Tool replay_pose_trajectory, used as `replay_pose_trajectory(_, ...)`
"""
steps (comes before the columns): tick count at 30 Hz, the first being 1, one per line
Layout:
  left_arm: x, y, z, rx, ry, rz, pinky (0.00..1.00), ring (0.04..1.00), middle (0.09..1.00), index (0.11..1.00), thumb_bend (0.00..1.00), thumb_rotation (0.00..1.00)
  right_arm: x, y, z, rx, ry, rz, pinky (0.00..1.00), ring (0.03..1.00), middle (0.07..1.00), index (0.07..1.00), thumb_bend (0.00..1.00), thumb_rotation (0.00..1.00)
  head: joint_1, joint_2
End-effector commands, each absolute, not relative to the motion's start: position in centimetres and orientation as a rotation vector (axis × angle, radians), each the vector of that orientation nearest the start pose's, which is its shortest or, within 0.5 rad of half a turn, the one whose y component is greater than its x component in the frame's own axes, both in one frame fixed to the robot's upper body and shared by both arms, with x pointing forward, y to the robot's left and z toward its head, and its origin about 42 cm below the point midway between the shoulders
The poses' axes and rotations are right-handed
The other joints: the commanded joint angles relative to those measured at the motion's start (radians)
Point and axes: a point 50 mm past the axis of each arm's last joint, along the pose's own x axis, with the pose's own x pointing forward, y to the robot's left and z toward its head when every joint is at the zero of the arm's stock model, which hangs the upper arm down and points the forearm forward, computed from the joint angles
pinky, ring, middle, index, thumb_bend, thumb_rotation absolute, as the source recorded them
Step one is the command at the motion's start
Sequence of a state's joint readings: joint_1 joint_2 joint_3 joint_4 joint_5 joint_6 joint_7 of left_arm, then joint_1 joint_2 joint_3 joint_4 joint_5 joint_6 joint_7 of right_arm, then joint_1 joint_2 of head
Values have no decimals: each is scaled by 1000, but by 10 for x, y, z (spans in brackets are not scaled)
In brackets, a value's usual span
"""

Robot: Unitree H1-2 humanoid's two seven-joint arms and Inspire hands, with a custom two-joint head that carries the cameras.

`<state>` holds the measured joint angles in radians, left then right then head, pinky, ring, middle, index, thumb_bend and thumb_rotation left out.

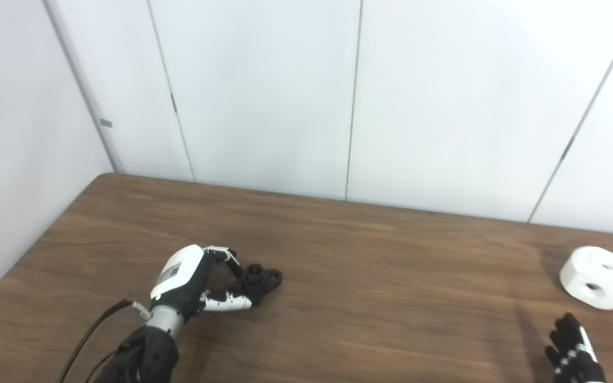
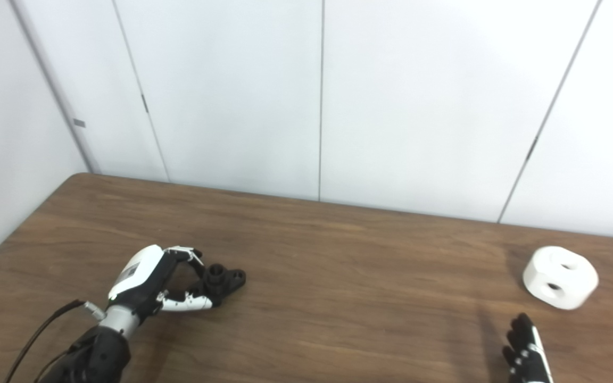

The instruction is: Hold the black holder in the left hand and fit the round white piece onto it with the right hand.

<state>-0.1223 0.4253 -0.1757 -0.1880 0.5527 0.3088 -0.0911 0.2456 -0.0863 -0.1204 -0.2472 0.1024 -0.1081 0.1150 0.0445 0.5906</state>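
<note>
The black holder (image 1: 264, 276) lies on the brown table (image 1: 370, 276), left of centre. My left hand (image 1: 187, 276) reaches it from the left, fingers and thumb curled so that their tips pinch the holder's near end while it still rests on the table. The round white piece (image 1: 599, 276), a thick disc with holes in it, sits far right on the table, untouched. Only the fingertips of my right hand (image 1: 572, 351) show at the bottom right edge, spread apart and holding nothing, a little nearer than the white piece.
White wall panels (image 1: 359, 96) stand right behind the table's far edge. The table's left edge runs diagonally at the left. A black cable (image 1: 91, 335) trails along my left forearm.
</note>
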Motion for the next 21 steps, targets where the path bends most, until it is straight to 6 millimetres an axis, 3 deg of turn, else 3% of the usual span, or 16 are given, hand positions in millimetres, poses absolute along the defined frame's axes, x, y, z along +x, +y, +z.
replay_pose_trajectory(1, 312, 278, 199, 1008, -150, -95, 919, 900, 807, 489, 516, 49, 127, -256, 97, 15, 12, -110, 1000, 1000, 992, 1000, 548, 1000, -2, 2)
replay_pose_trajectory(6, 305, 264, 197, 990, -170, -153, 844, 893, 813, 488, 514, 48, 128, -252, 98, 7, 2, -112, 1000, 1000, 982, 1000, 550, 1000, -25, 18)
replay_pose_trajectory(11, 301, 252, 197, 998, -186, -197, 856, 889, 811, 488, 515, 47, 129, -245, 102, 7, -6, -116, 1000, 981, 968, 1000, 547, 999, -48, 42)
replay_pose_trajectory(15, 297, 242, 195, 995, -186, -220, 928, 890, 807, 488, 516, 46, 130, -240, 105, 2, -12, -113, 1000, 976, 974, 1000, 532, 1000, -63, 58)
replay_pose_trajectory(21, 289, 229, 189, 986, -203, -259, 913, 891, 804, 488, 516, 46, 130, -235, 110, -5, -19, -111, 1000, 977, 971, 1000, 511, 1000, -83, 96)
